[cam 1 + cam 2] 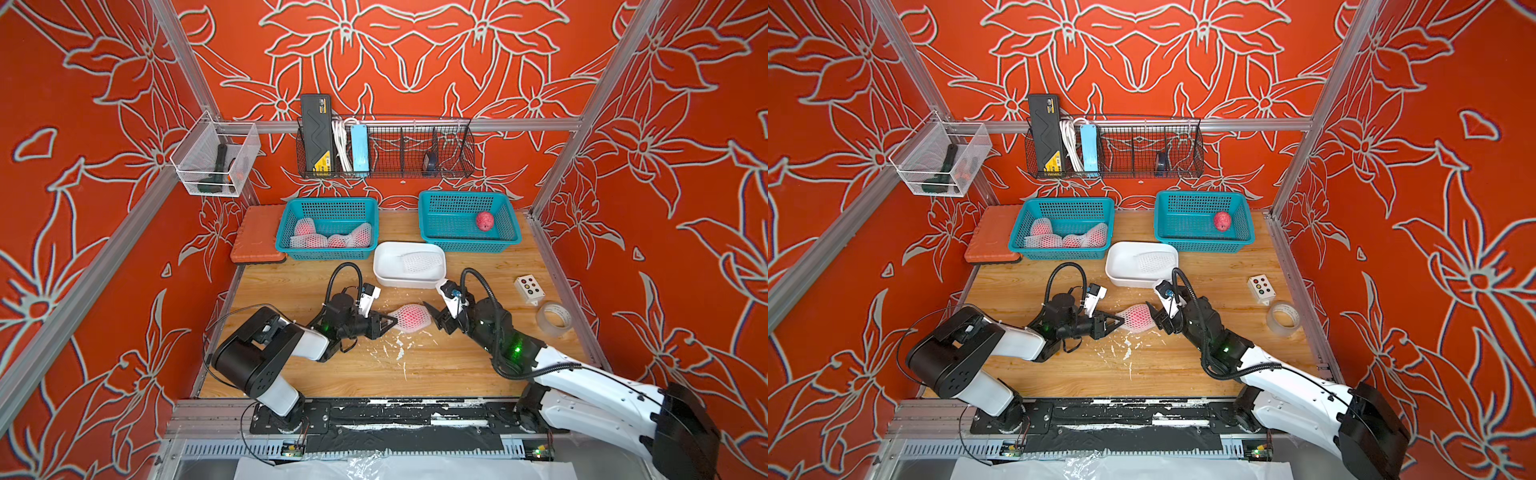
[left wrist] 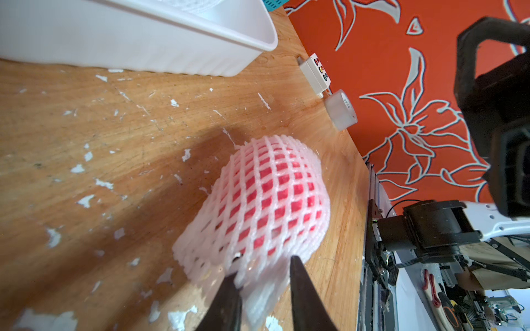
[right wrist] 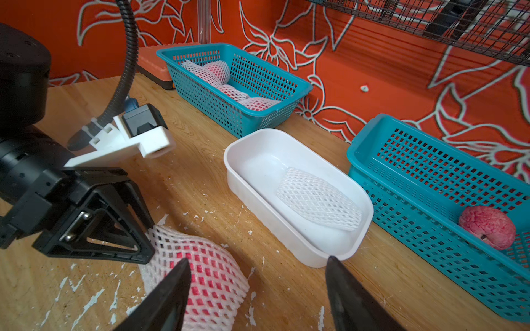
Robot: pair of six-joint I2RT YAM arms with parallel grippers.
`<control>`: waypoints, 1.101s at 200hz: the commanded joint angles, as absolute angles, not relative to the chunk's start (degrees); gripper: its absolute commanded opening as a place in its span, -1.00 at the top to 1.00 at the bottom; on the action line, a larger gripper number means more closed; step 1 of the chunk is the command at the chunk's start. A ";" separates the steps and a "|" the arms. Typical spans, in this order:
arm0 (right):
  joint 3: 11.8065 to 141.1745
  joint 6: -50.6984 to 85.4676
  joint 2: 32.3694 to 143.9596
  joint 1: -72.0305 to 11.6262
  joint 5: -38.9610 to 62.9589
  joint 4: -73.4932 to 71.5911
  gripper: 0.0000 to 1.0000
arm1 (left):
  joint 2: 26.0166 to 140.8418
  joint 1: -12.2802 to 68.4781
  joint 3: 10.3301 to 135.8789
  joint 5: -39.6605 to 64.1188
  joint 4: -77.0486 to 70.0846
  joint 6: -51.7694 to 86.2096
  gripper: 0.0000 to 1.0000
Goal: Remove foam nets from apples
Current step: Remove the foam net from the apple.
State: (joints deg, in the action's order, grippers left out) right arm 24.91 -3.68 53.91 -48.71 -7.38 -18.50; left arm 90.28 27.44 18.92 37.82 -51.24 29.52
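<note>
A red apple wrapped in a white foam net [image 1: 411,318] [image 2: 266,197] lies mid-table. My left gripper [image 1: 390,321] [image 2: 263,266] is shut on the net's loose end on its left side. My right gripper [image 1: 432,315] [image 3: 256,262] stands open at the net's right side, one fingertip [image 3: 179,275] over the mesh and nothing held. Several netted apples [image 1: 332,237] fill the left teal basket [image 1: 328,201]. A bare apple [image 1: 484,220] [image 3: 487,227] rests in the right teal basket [image 1: 465,195]. An empty foam net [image 1: 422,262] lies in the white tray [image 1: 386,276].
White foam crumbs [image 1: 399,353] litter the wood in front of the apple. A button box [image 1: 529,289] and a tape roll [image 1: 553,319] sit near the right edge. An orange board [image 1: 257,239] lies beside the left basket. A wire rack [image 1: 386,149] hangs on the back wall.
</note>
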 commanded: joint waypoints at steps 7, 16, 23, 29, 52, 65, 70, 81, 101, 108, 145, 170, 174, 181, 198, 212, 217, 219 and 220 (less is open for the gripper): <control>23.19 -2.60 52.55 -48.29 -8.71 -20.62 -0.49 | 88.69 27.69 20.33 38.41 -49.53 28.96 0.60; 23.08 -2.46 52.31 -48.30 -8.70 -20.78 -0.49 | 87.71 27.67 20.53 38.28 -48.58 28.85 0.60; 22.90 -2.33 52.26 -48.28 -8.79 -21.17 -0.49 | 86.73 27.69 20.57 37.79 -47.73 28.82 0.61; 22.75 -2.30 52.22 -48.26 -8.92 -21.59 -0.49 | 85.74 27.69 20.67 37.14 -46.68 28.45 0.62; 22.76 -2.13 52.27 -48.33 -9.31 -21.99 -0.49 | 82.40 27.69 22.20 35.65 -41.39 26.44 0.64; 22.66 -2.06 51.96 -48.33 -9.70 -21.76 -0.49 | 81.01 27.69 23.85 34.87 -37.45 24.95 0.65; 22.64 -2.03 51.73 -48.29 -9.90 -21.68 -0.49 | 80.39 27.69 24.46 34.51 -35.95 24.32 0.65; 22.33 -2.11 51.27 -48.27 -10.51 -21.58 -0.49 | 79.08 27.69 25.83 33.23 -32.28 23.20 0.66; 21.63 -2.11 50.27 -48.27 -11.50 -22.26 -0.50 | 76.65 27.90 27.93 31.34 -27.04 21.42 0.66; 21.45 -2.04 49.96 -48.25 -11.84 -22.38 -0.50 | 76.10 28.18 28.83 30.63 -25.20 20.83 0.66; 21.09 -1.85 49.44 -48.26 -13.07 -22.30 -0.50 | 77.02 32.03 36.21 25.86 -14.45 16.78 0.66; 20.40 -1.88 49.70 -48.33 -14.35 -23.50 -0.50 | 79.26 33.59 41.35 23.25 -8.49 15.54 0.66; 20.38 -1.97 49.67 -48.31 -14.61 -23.50 -0.50 | 79.45 33.93 42.08 23.11 -7.78 15.35 0.65; 20.25 -2.00 49.69 -48.33 -15.26 -23.46 -0.50 | 79.68 34.43 43.18 22.71 -6.70 15.08 0.65; 20.00 -2.06 49.39 -48.25 -16.89 -23.11 -0.50 | 80.72 35.42 45.54 21.98 -5.26 14.46 0.64; 19.74 -2.07 48.76 -48.30 -18.17 -23.00 -0.50 | 82.48 35.81 48.24 21.90 -2.68 13.83 0.64; 19.66 -2.10 48.49 -48.27 -18.71 -23.00 -0.50 | 83.18 36.02 49.30 21.93 -1.68 13.57 0.63; 19.61 -2.04 48.36 -48.26 -18.87 -23.02 -0.50 | 83.48 36.03 49.66 21.96 -1.34 13.43 0.63; 19.56 -2.03 48.35 -48.30 -19.02 -22.98 -0.50 | 83.62 36.12 49.79 22.01 -1.16 13.40 0.63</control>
State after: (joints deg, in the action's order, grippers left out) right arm 20.58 -2.66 50.04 -48.69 -15.22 -21.58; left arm 80.75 35.11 45.65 23.27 -7.60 16.05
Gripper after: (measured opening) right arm 0.751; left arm 0.182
